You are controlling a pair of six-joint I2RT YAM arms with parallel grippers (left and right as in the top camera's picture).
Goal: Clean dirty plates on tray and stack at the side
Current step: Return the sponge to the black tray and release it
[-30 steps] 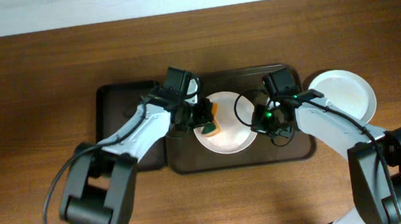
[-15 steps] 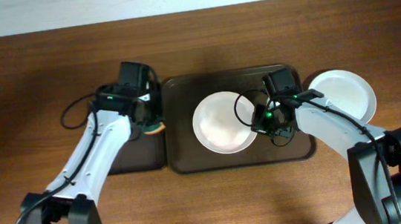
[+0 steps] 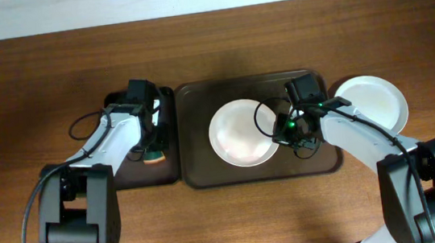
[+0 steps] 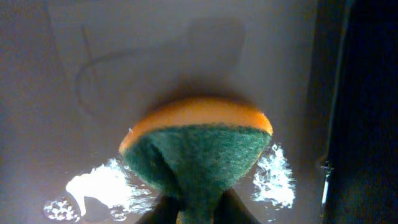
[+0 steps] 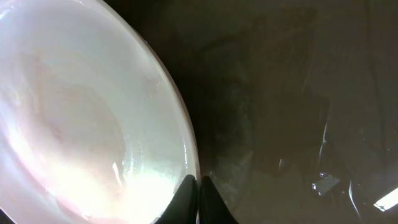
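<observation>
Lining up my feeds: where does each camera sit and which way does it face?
Overhead: above the table, facing straight down on the tray; both arms show.
Left wrist: on the left hand, looking down at the sponge it pinches; fingertips show.
Right wrist: on the right hand, looking down at the plate rim it grips; fingertips show.
Shared: overhead also shows sponge and plate.

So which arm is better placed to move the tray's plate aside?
Right. The right jaws pinch the plate's rim, near the second plate off the tray; the left jaws hold the sponge at the narrow tray.
</observation>
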